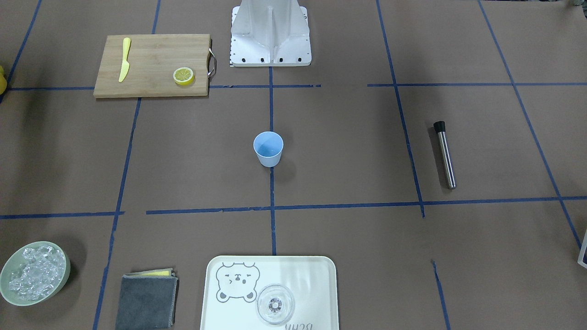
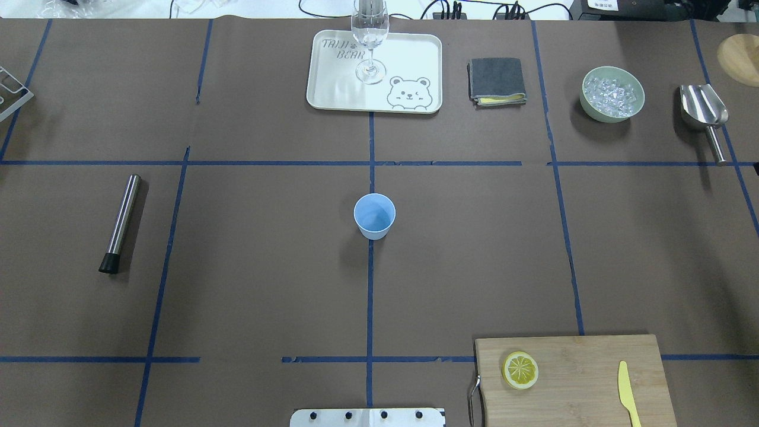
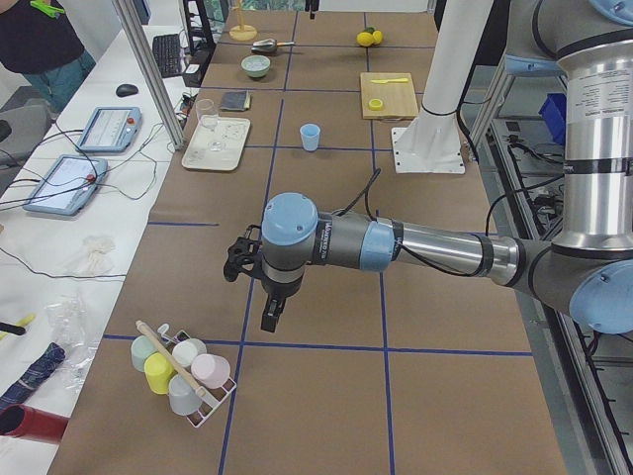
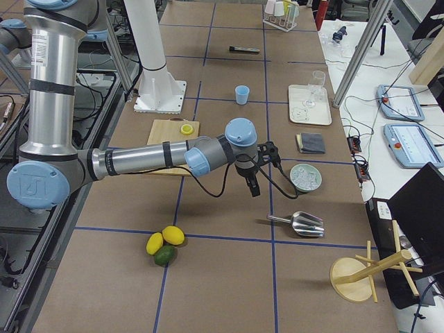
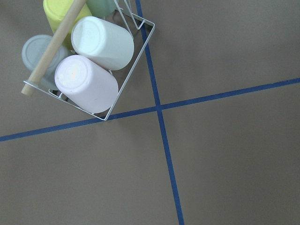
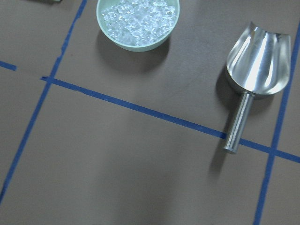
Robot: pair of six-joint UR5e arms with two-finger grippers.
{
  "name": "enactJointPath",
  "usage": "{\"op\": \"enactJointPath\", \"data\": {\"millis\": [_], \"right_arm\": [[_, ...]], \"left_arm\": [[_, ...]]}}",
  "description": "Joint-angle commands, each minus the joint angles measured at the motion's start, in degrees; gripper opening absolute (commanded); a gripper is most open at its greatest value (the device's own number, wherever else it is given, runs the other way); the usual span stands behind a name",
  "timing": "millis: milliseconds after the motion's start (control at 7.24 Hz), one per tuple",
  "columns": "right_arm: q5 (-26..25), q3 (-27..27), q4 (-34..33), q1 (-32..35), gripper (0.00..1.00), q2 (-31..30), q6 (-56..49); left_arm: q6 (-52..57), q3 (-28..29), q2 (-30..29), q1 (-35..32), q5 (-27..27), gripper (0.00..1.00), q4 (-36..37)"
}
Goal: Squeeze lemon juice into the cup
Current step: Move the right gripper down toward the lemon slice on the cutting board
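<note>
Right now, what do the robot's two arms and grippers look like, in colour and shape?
Both the left arm and the right arm are silver tubes with light-blue joint caps; a black cable hangs loosely by each forearm. The left gripper and right gripper are black.

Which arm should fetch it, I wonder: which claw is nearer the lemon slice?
Right. The right claw hangs by the ice bowl, not far from the lemon; the left claw hangs far off, by the cup rack.
</note>
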Motion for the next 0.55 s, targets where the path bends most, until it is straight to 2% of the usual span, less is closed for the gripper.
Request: {"op": "enactJointPath", "data": {"millis": [0, 138, 276, 415], "right_arm": [[-0.8, 7.4, 1.1, -10.7, 1.0, 0.5, 19.2], [-2.4, 10.7, 1.1, -15.7, 1.0, 0.3, 24.4], [-11.3, 13.7, 1.0, -22.5, 1.0, -1.8, 25.6], [-14.2, 15.9, 1.0, -27.7, 1.0, -3.0, 30.0]], "left_arm": [[0.0, -0.3, 0.0, 0.0, 0.0, 1.0, -0.8], [-0.3, -0.2, 0.0, 0.0, 0.0, 1.0, -2.1], [-0.3, 0.0, 0.0, 0.0, 0.0, 1.0, -2.5], [-0.3, 0.0, 0.0, 0.0, 0.0, 1.0, -2.6]]}}
